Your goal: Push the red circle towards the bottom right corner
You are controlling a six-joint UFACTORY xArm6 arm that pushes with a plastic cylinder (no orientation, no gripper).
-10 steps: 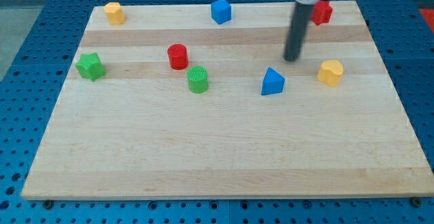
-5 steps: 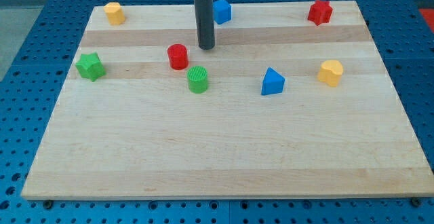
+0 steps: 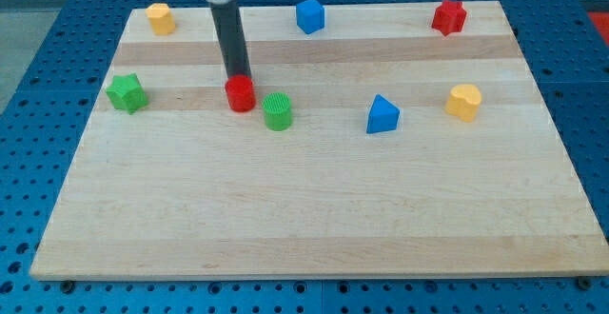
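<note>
Red circle [image 3: 240, 94] sits on the wooden board [image 3: 314, 219], left of centre in the upper half, with my tip [image 3: 237, 76] right at its top edge, touching or all but touching it from the side toward the view's top. I have no jaws to open or close, only the rod. The green circle [image 3: 277, 111] stands just beside the red one, toward the view's lower right, directly on the line to the bottom right corner. That is the relation the push turns on: my tip lies roughly straight above the red circle, so driving down and right should work, though I judge the green circle is likely to be struck or carried along
</note>
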